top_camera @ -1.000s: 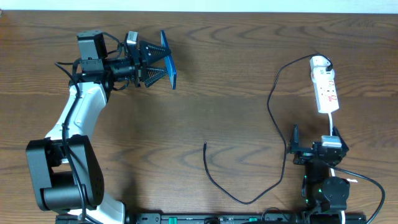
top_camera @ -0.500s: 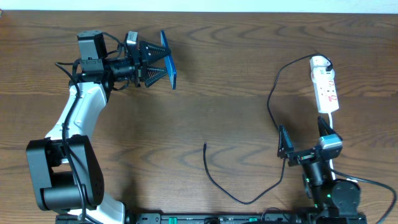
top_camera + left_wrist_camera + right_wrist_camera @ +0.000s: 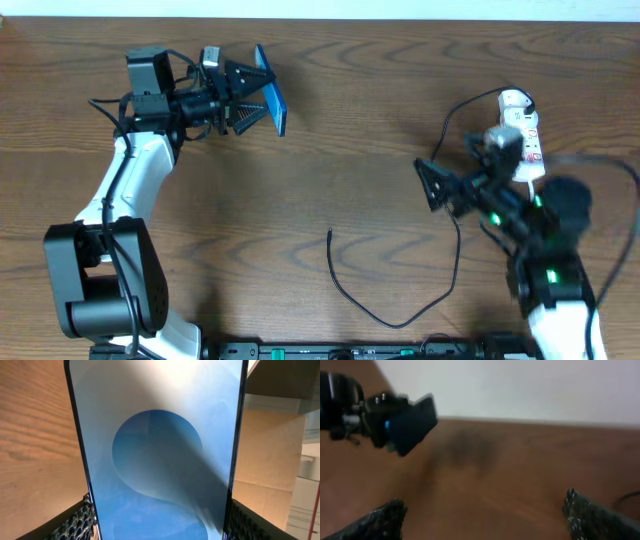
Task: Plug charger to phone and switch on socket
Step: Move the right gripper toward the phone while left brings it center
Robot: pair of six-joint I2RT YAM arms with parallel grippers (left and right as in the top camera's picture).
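My left gripper (image 3: 250,93) is shut on the phone (image 3: 271,91), holding it on edge above the table at the far left. In the left wrist view the phone's blue screen (image 3: 160,450) fills the frame between the fingers. The charger, a thin black cable (image 3: 440,160), runs from the socket (image 3: 522,140), a white power strip at the far right, down to a free tip (image 3: 330,233) at the table's middle. My right gripper (image 3: 428,186) is open and empty, raised left of the socket. In the blurred right wrist view (image 3: 480,522) the phone (image 3: 410,425) shows far off.
The white cord of the power strip is mostly hidden under my right arm. The wooden table (image 3: 350,140) lies bare but for the black cable between the two arms. A pale wall (image 3: 520,385) stands behind the table's far edge.
My right arm has risen from the front edge and swung up and left, its gripper now beside the cable near the socket. My left gripper tilted the phone slightly.
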